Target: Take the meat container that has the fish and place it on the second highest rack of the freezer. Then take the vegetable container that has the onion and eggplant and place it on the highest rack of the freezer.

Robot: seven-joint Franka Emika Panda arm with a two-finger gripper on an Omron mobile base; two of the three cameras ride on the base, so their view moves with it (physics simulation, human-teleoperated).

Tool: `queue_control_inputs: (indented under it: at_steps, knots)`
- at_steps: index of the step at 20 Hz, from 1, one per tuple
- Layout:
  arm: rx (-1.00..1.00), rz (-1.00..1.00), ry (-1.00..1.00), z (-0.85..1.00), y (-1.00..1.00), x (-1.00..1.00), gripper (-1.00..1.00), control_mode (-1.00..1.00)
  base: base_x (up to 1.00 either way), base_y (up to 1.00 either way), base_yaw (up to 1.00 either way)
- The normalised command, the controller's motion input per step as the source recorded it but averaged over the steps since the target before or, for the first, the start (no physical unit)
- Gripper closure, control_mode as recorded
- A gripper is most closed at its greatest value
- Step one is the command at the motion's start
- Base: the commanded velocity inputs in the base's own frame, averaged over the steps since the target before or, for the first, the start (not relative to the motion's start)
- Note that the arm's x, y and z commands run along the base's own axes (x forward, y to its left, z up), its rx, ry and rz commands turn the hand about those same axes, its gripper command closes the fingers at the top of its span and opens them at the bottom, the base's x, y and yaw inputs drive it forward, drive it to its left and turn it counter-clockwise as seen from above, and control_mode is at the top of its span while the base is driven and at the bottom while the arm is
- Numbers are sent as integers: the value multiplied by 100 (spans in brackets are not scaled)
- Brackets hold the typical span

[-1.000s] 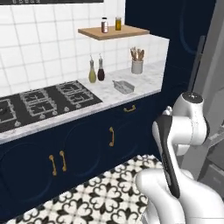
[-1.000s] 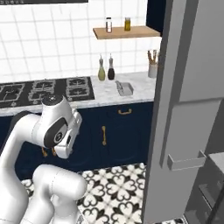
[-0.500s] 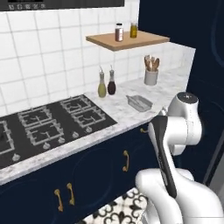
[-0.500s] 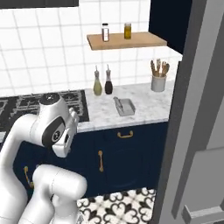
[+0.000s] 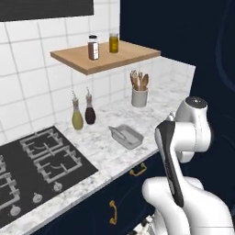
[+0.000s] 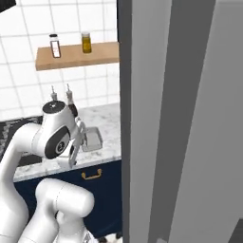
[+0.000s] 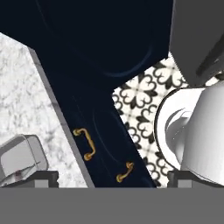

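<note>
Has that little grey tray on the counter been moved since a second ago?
No. The grey tray sits at the same spot relative to the utensil cup and bottles; the camera moved.

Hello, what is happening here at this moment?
The white robot arm is beside the marble counter, holding nothing. Its gripper is open and looks down at the navy cabinets and the patterned floor. A shallow grey tray lies on the counter near the stove. The grey freezer door stands close on the right.
</note>
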Motion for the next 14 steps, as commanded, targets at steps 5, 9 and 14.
queue_control_inputs:
  at_steps: [5,9,14]
  knots:
    - [0,4,1,-4,6,20,-100,-100,80,15,5]
    - [0,35,7,-54,6,100,-100,-100,0,0,0]
    - [-1,42,16,-86,31,100,-100,-100,0,0,0]
